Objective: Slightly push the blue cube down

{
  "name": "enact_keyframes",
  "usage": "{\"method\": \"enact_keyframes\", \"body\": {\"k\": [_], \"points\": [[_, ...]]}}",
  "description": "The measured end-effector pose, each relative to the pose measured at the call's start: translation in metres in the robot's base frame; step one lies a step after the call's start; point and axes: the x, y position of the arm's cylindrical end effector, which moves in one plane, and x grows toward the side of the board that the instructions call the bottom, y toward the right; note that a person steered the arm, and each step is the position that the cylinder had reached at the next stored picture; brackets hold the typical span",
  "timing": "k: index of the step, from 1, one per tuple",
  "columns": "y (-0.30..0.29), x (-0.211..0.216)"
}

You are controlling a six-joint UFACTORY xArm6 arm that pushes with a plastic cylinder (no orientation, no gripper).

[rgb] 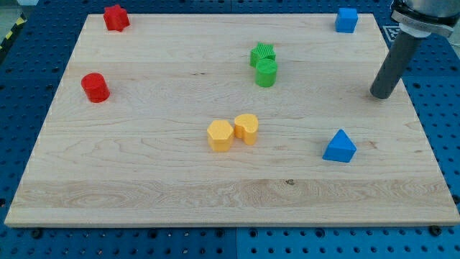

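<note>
Blue cube [346, 19] is sitting at the desk's [144, 180] top right corner. My tip [382, 95] is resting below and right of it, touching nothing; no fingers exist. It should circle above the cube, then nudge gently downward.

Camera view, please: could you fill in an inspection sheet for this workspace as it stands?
Surface: pale wooden board, flat on a blue perforated base.
Job's things: blue cube at the view's top right corner; my tip below it, slightly right, apart.
Clutter: blue triangular block; two green blocks touching; two yellow blocks side by side; red cylinder; red star-like block.
Grippers: none, rod only.
Cables: nothing seen.
Surroundings: printed marker tag, top right.
</note>
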Motion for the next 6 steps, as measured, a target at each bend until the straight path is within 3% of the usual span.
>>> {"method": "enact_keyframes", "body": {"k": [1,3,4,6], "points": [[0.000,-0.008],[0.014,-0.094],[0.038,-0.114],[0.023,-0.215]]}}
